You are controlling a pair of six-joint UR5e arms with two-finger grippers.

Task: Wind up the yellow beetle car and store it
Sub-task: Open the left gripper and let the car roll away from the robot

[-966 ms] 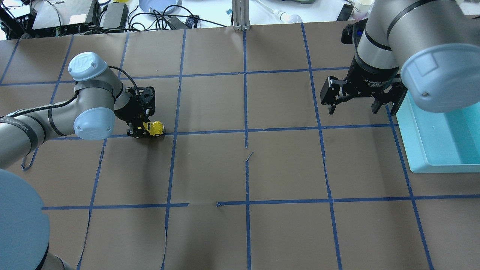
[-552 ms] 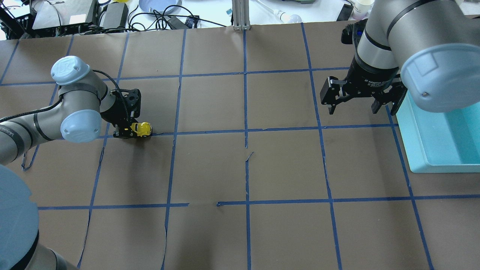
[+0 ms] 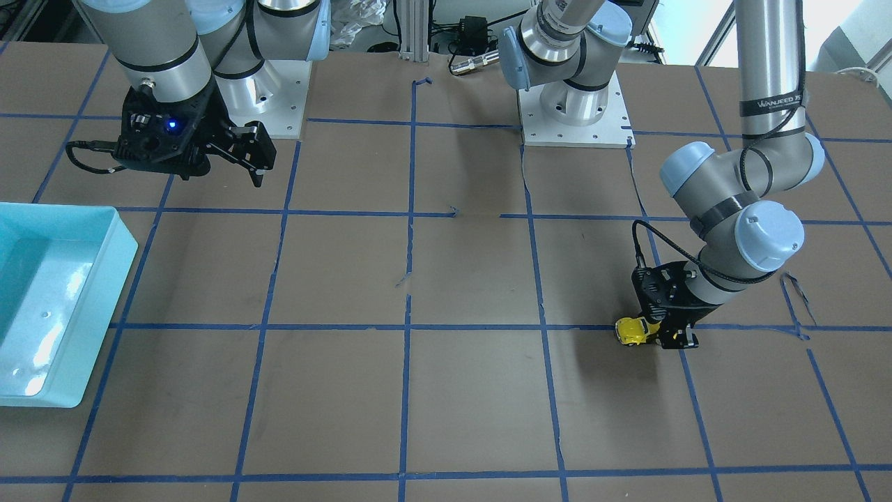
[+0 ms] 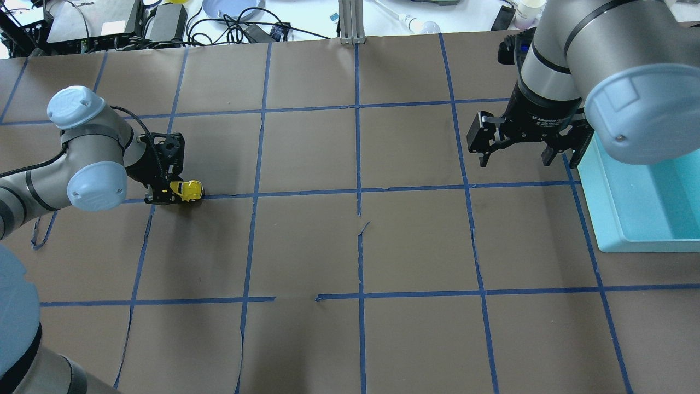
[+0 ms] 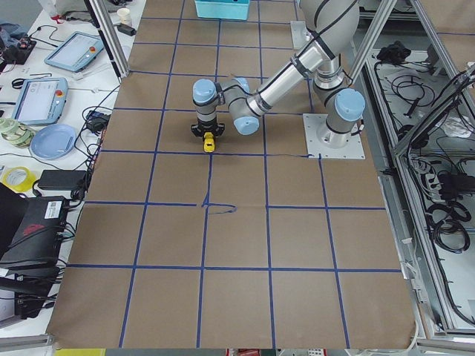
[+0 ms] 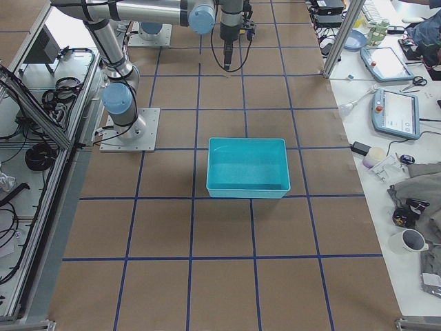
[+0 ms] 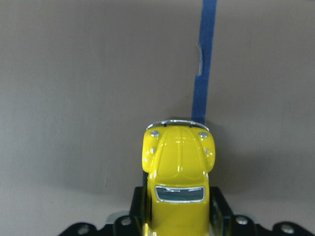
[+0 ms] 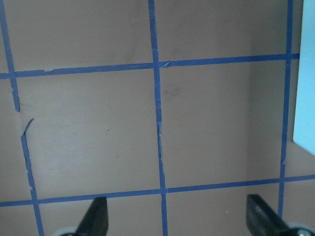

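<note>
The yellow beetle car [image 4: 187,190] is held low on the brown table by my left gripper [image 4: 176,191], which is shut on its rear half. The car's front sticks out toward the table's middle. It also shows in the front view [image 3: 633,330], the left side view [image 5: 209,142] and the left wrist view [image 7: 178,172], beside a blue tape line. My right gripper [image 4: 526,151] is open and empty, hanging above the table next to the turquoise bin [image 4: 651,202]. Its fingertips [image 8: 96,221] show in the right wrist view.
The table is covered in brown paper with a blue tape grid [image 4: 358,190]. The turquoise bin also shows at the front view's left edge [image 3: 70,362] and in the right side view [image 6: 248,187]. Cables and devices lie beyond the far edge [image 4: 164,22].
My left gripper has dragged the yellow car along the table toward the robot's left, about 70 pixels in the overhead view. The right arm has not moved.
</note>
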